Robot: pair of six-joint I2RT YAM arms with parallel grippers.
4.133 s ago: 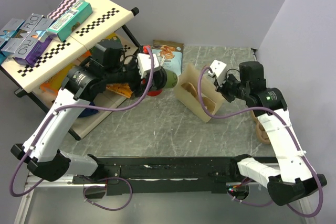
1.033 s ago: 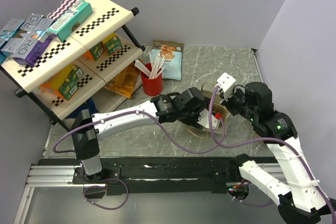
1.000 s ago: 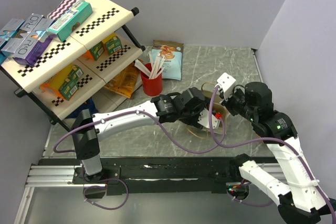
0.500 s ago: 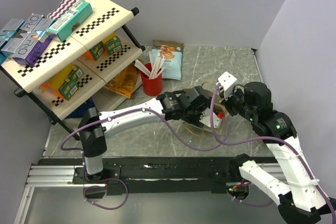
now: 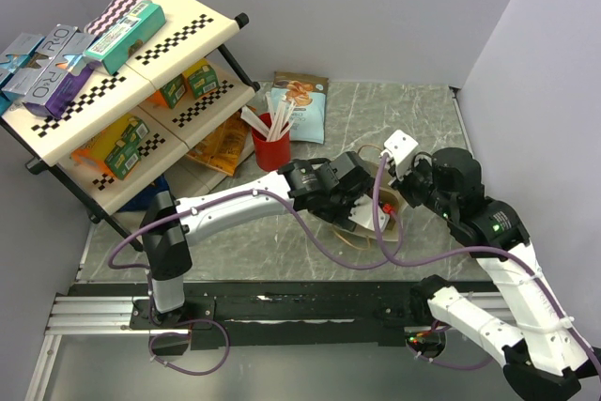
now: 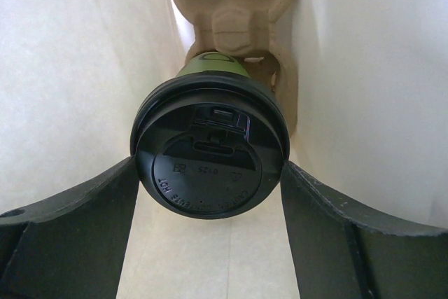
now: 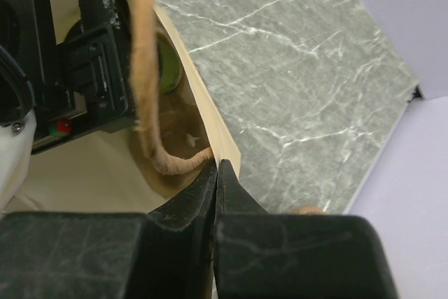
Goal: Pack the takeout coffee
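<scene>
left gripper (image 6: 208, 173): clamped on takeout coffee (image 6: 208, 159) between its fingers.
handling: probably light, crushable; hold gently under lid.
right gripper (image 7: 215, 171): pinching bag (image 7: 198, 110) edge.

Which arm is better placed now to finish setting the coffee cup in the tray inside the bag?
Left. The left end effector holds the coffee cup inside the paper bag, at the pulp tray; the right end effector is shut on the bag's rim.
</scene>
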